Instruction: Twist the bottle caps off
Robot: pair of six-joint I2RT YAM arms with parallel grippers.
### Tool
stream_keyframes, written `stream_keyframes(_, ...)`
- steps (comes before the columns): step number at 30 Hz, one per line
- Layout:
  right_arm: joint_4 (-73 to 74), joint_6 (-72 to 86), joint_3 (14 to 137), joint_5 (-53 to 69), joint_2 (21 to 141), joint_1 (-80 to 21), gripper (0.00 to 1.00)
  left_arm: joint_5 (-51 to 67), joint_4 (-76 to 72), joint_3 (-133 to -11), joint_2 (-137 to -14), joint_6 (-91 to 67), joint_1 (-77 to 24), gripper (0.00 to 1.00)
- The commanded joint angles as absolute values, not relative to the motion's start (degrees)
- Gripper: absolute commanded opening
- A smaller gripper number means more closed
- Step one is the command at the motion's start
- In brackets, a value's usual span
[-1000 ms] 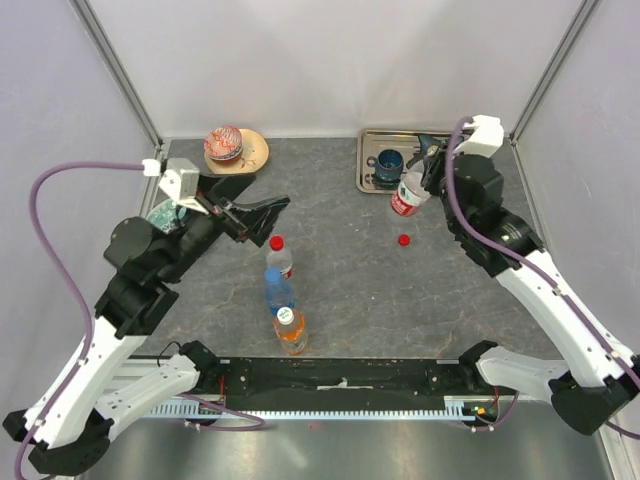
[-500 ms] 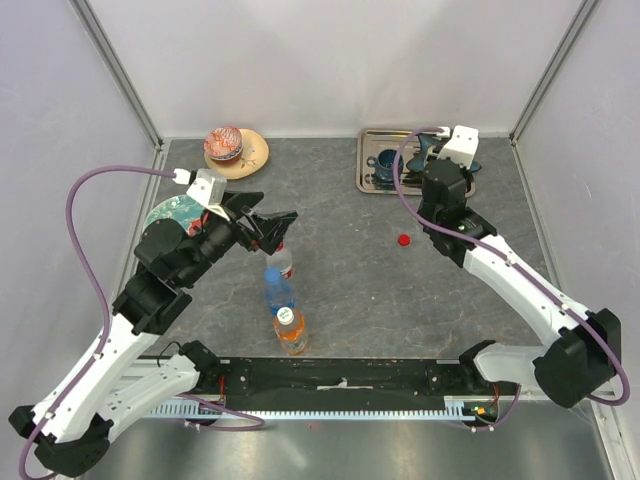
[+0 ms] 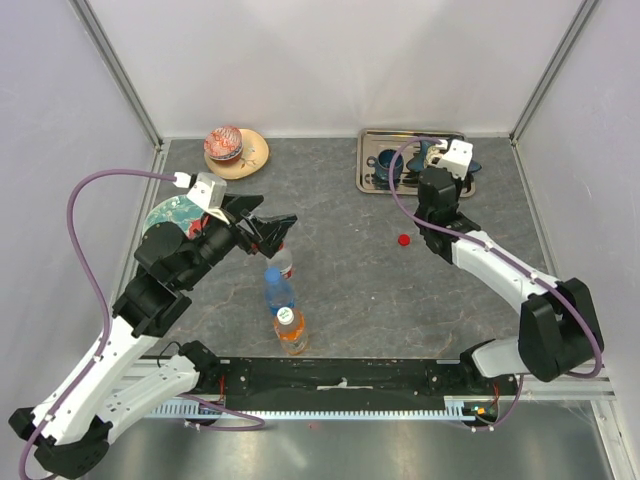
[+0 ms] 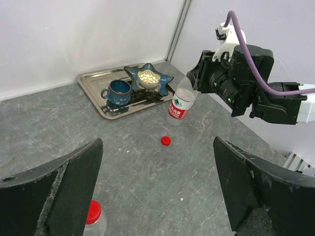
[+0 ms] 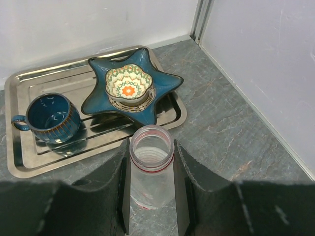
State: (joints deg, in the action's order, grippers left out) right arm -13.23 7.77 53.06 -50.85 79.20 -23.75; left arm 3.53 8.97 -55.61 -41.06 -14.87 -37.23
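Note:
Three capped bottles stand in a row mid-table: a clear one with a red cap (image 3: 280, 256), a blue-tinted one (image 3: 278, 291) and an orange one (image 3: 290, 328). My left gripper (image 3: 279, 231) is open and empty just above the red-capped bottle, whose cap shows by the left finger in the left wrist view (image 4: 92, 212). A loose red cap (image 3: 403, 240) lies on the table. My right gripper (image 5: 151, 147) is shut on an uncapped clear bottle (image 5: 150, 169) with a red label (image 4: 180, 104), upright beside the tray. The top view hides this bottle under the right wrist.
A steel tray (image 3: 366, 150) at the back right holds a blue cup (image 5: 48, 118) and a blue star dish (image 5: 135, 93). A plate with a red bowl (image 3: 228, 145) sits at the back left. A patterned plate (image 3: 167, 214) lies under my left arm.
My left arm sank a little, its open jaws above the red-capped bottle. My right arm turned back toward the tray, taking the uncapped bottle from tilted and visible to upright under the wrist.

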Motion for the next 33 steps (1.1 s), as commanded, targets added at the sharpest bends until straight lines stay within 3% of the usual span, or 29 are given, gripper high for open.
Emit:
stream_keyframes(1, -20.91, 8.18, 51.78, -50.98, 80.94, -23.12, 0.0, 3.61, 8.26, -54.67, -40.61, -14.33, -37.18, 1.0)
stream_keyframes(13, -15.39, 11.86, 55.01, -46.06, 85.16, -21.71, 0.0, 4.31, 8.44, -54.58, -41.92, -14.94, -37.18, 1.0)
stream_keyframes(22, -9.06, 13.8, 56.51, -44.83, 84.29, -21.62, 0.32, 4.31, 9.14, -54.93, -41.92, -14.5, -37.18, 1.0)
stream_keyframes(28, -6.07, 14.68, 58.09, -44.56, 83.67, -21.71, 0.44, 4.57, 9.32, -55.11, -42.28, -14.68, -37.18, 1.0)
stream_keyframes(33, -4.75, 15.03, 59.23, -44.38, 83.76, -21.62, 0.47, 5.01, 9.32, -55.19, -42.28, -14.42, -37.18, 1.0)
